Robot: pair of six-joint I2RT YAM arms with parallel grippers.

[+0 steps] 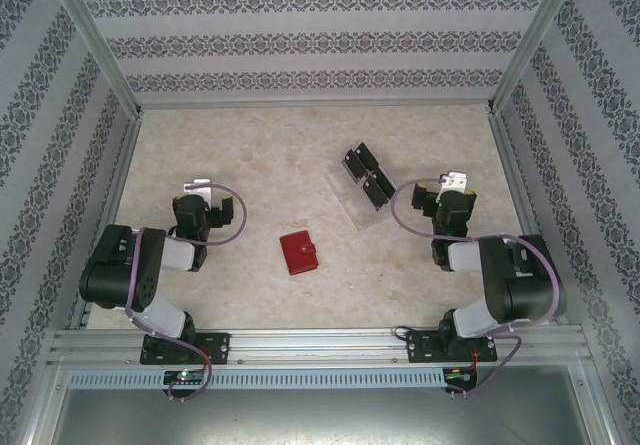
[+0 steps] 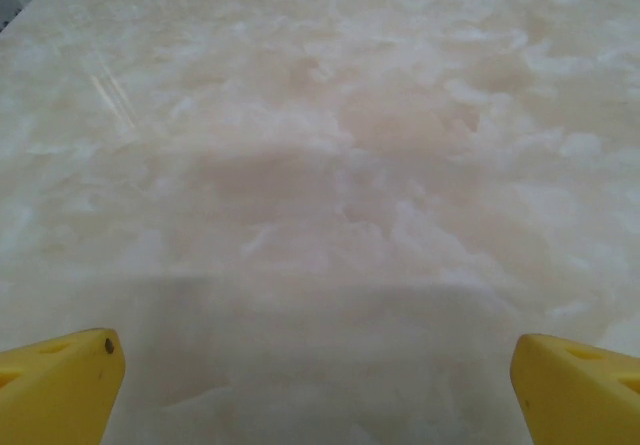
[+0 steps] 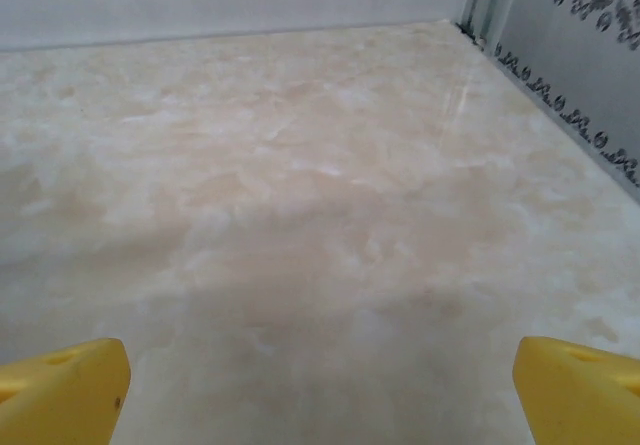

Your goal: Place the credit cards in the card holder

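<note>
Red wallet (image 1: pixel 298 253) lies closed, flat on marbled table (image 1: pixel 240 155), between the two arms. Black cards (image 1: pixel 362 173) sit in clear tray (image 1: pixel 352 210), behind and right of wallet, apart from it. Left gripper (image 1: pixel 197 191) over bare table left of wallet, jaws wide, holding nothing. Right gripper (image 1: pixel 455 179) just right of tray, jaws wide, empty. Yellow fingers (image 3: pixel 60 390) frame bare tabletop.

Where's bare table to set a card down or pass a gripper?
Free: the far-left table, between left gripper and back wall; the near strip between card holder and front rail. Crowded: the clear tray of credit cards sits close beside the right gripper.
</note>
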